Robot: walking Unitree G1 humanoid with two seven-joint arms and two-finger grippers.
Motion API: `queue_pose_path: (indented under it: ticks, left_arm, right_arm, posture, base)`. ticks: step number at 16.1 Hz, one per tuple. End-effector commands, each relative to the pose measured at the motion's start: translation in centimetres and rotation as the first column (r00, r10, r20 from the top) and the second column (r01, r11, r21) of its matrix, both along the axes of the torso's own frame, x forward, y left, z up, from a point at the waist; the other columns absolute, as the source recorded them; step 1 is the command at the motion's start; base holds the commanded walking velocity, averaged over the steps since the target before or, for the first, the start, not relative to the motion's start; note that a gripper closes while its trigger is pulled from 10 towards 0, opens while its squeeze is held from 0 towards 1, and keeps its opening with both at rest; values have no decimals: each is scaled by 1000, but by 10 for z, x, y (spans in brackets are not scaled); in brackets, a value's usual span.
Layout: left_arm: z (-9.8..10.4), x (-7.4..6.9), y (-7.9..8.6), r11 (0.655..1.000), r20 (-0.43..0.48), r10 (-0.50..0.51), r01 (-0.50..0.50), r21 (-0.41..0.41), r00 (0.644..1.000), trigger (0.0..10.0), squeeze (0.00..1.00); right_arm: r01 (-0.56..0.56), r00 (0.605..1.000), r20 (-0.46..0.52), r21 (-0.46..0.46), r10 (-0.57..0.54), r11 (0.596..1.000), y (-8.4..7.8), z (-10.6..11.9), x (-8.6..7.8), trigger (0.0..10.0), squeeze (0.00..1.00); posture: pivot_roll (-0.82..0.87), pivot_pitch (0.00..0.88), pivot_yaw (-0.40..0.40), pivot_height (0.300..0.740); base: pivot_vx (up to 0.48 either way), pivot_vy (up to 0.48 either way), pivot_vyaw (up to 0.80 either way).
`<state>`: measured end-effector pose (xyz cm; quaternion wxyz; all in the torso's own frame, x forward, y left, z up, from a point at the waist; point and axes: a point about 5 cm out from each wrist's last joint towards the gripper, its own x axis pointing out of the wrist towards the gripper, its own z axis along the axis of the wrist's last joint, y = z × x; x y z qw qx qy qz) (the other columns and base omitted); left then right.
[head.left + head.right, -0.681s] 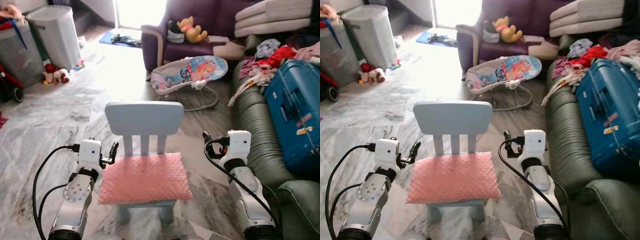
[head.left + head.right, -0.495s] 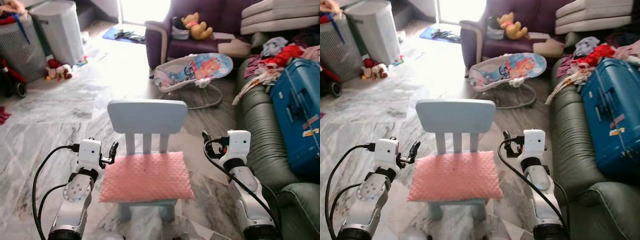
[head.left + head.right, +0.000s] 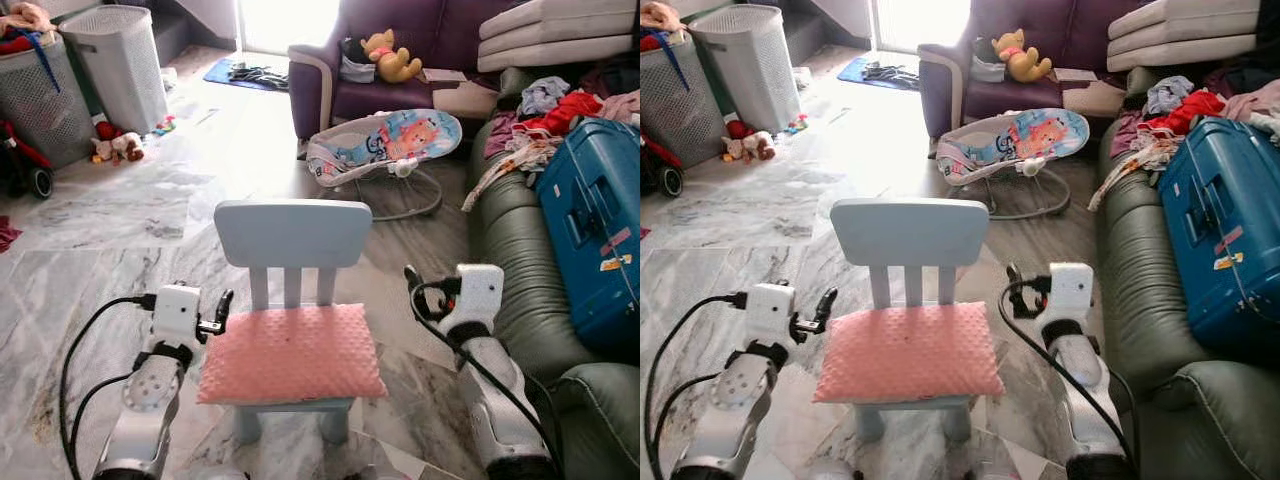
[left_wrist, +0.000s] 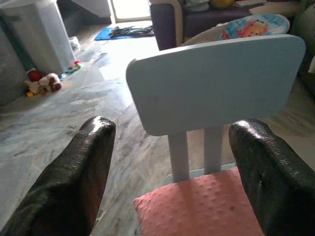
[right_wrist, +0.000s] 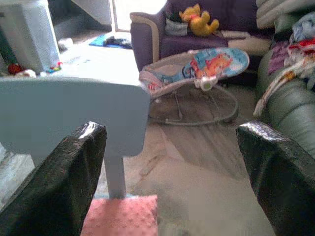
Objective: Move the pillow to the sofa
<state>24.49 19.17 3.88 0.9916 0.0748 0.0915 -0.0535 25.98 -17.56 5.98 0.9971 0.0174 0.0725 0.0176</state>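
A pink dotted pillow (image 3: 290, 352) lies flat on the seat of a small light-blue child's chair (image 3: 292, 233) right in front of me. My left gripper (image 3: 222, 310) hovers at the pillow's left edge, open and holding nothing; the left wrist view has its fingers (image 4: 83, 167) spread wide, with the chair back and a pillow corner (image 4: 202, 206) between them. On the chair's right side, a little apart from the pillow, my right gripper (image 3: 412, 287) is open too, fingers (image 5: 74, 172) wide in the right wrist view. The green sofa (image 3: 515, 260) runs along my right.
A blue suitcase (image 3: 595, 225) and a heap of clothes (image 3: 545, 110) lie on the sofa. A baby bouncer (image 3: 385, 142) sits on the floor behind the chair, a purple armchair (image 3: 345, 80) beyond it. Two laundry baskets (image 3: 120, 65) stand far left.
The camera has shifted a little. Both arms are still beside the chair; the pillow and chair have not moved.
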Motion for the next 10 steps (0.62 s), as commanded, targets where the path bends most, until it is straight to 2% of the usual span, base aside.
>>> queue_pose_path:
  ticks: [1,10]
  left_arm:
    - [3,-1,3,1000,8,3,-3,10,1000,10000,0]
    - [5,3,3,1000,11,8,-8,18,1000,10000,0]
  right_arm:
    - [20,1000,8,8,-20,1000,-4,3,-1,10000,0]
    - [27,1000,3,13,-27,1000,-4,3,-1,10000,0]
  posture:
    - [-12,0,-45,740]
    - [-15,0,-41,621]
  base:
    - [0,0,0]
    - [0,0,0]
